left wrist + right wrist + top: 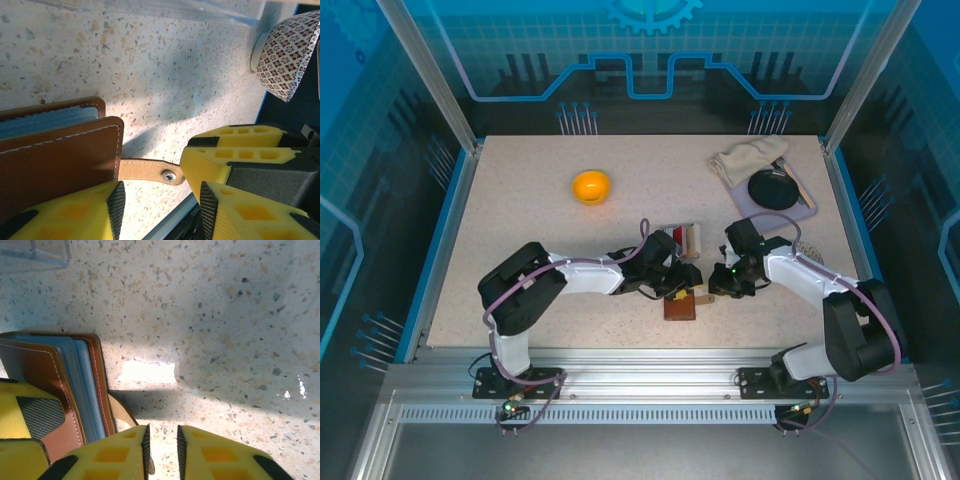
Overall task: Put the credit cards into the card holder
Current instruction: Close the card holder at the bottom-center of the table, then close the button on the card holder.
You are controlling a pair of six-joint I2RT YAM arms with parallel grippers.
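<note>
The reddish-brown card holder (pixel 680 306) lies near the table's front edge between both grippers. In the left wrist view the card holder (pixel 60 150) shows grey-blue pockets, and its snap tab (pixel 150 170) stretches right toward the right gripper's yellow fingers (pixel 235 155). My left gripper (pixel 162 202) is open, bare table between its pads, and one finger overlaps the cover. My right gripper (pixel 162 447) stands slightly open beside the card holder (pixel 75 385), with the tab running under its left finger. The credit cards (pixel 692 240) sit in a clear tray behind.
An orange bowl stands at the back left. A cloth with a black disc (pixel 772 186) is at the back right. A patterned bowl (pixel 290 55) stands right of the grippers. The clear tray's corner (pixel 32 252) is close behind the card holder.
</note>
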